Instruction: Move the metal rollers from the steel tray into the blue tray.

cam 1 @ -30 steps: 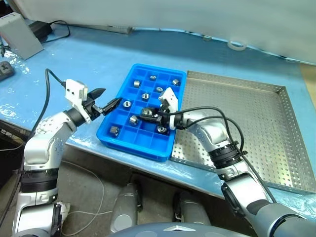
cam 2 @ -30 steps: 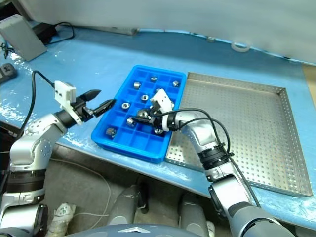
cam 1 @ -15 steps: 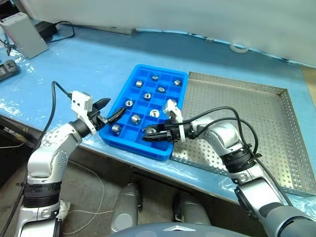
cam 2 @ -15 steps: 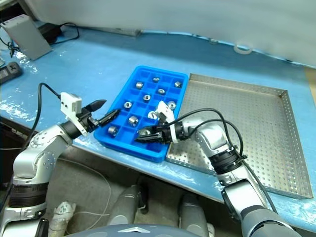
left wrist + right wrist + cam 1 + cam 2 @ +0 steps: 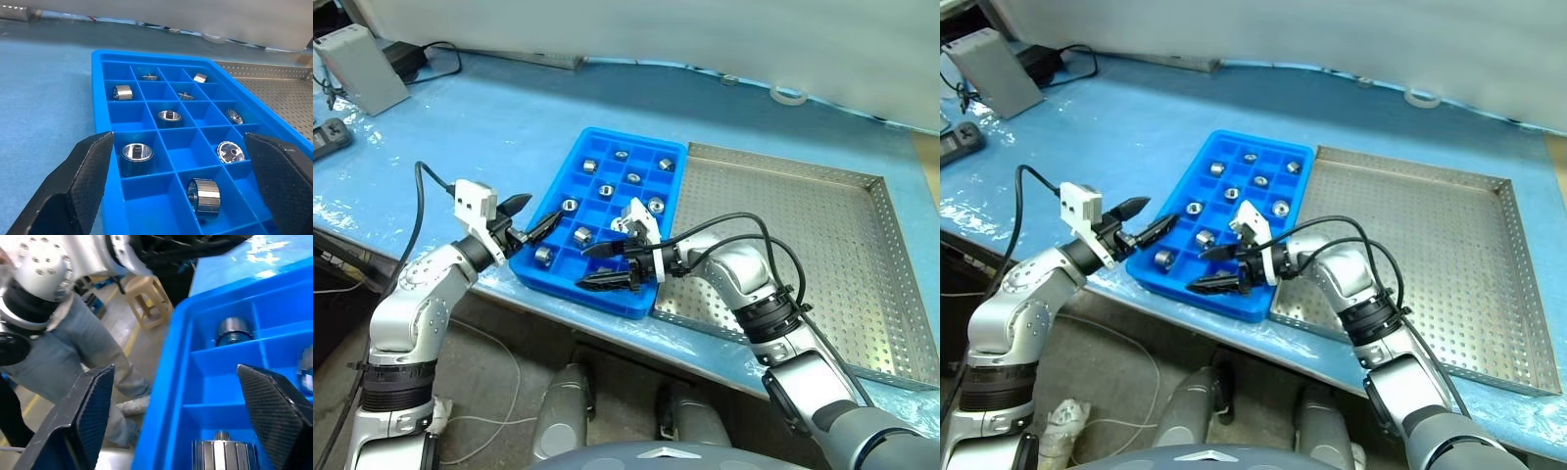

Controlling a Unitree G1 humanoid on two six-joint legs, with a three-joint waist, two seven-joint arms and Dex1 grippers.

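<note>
The blue tray (image 5: 560,186) lies near the table's front edge with several metal rollers (image 5: 582,234) in its compartments. More rollers (image 5: 136,152) show in the left wrist view. The steel tray (image 5: 822,245) lies flat against the blue tray's right side, perforated base in view. My right gripper (image 5: 583,267) hangs open over the blue tray's near edge, nothing between its fingers (image 5: 88,416), with a roller (image 5: 234,330) in a compartment beyond it. My left gripper (image 5: 542,207) is open and empty at the tray's left rim, pointing across it.
A grey box (image 5: 357,69), cables and a power strip (image 5: 328,137) sit at the back left. A tape roll (image 5: 788,95) lies at the back. Past the table's edge are a wooden stool (image 5: 146,303) and what looks like a person's leg (image 5: 83,357).
My right gripper let go of the roller it held over the blue tray, drew back toward the near edge and spread its fingers wide. The left gripper has stayed put.
</note>
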